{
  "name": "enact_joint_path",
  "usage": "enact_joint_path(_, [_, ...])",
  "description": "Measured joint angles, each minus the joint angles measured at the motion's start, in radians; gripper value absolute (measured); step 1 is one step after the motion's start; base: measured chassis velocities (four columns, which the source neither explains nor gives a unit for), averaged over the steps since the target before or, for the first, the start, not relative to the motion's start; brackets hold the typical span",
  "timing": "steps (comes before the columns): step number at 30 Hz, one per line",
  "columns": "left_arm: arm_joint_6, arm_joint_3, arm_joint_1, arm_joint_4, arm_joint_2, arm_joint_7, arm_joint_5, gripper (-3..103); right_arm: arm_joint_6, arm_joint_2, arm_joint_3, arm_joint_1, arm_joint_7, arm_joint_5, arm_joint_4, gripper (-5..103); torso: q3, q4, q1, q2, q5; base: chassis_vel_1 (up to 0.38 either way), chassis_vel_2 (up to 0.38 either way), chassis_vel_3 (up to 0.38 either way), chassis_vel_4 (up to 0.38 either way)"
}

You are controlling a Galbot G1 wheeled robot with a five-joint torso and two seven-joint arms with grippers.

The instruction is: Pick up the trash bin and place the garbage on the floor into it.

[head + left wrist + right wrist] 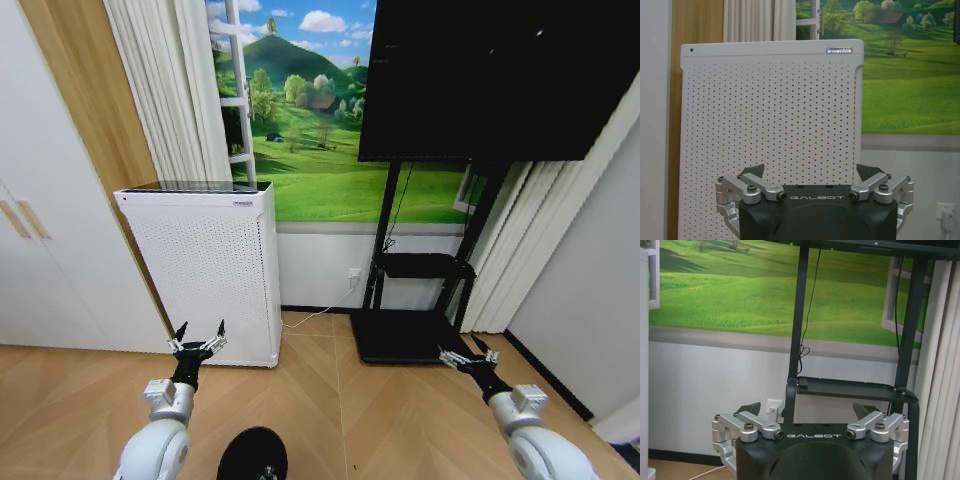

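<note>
Left gripper held spread, empty, facing purifier | right gripper spread, empty, toward TV stand | bin, garbage unlocated; search pose judged.

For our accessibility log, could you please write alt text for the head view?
Both arms reach forward over a wooden floor with open, empty hands, the left hand before a white perforated appliance, the right hand near a black TV stand. A green hillside mural covers the wall behind, and a dark round object sits at the bottom edge.
</note>
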Motion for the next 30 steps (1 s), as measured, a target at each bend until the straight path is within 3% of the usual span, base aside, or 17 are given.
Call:
enact_joint_path(18, [0.0, 0.0, 0.0, 0.0, 0.0, 0.001, 0.0, 100, 0.0, 0.0, 0.0, 0.0, 0.0, 0.0, 0.0, 100, -0.001, -0.0003, -0.001, -0.003, 0.0006, -0.162, -0.144, 0.146, 0.135])
enact_joint_path(30, [0.0, 0.0, 0.0, 0.0, 0.0, 0.0, 0.0, 100, 0.0, 0.0, 0.0, 0.0, 0.0, 0.0, 0.0, 100, -0.002, 0.0001, -0.001, -0.003, -0.0001, 0.041, -0.002, -0.04, -0.002])
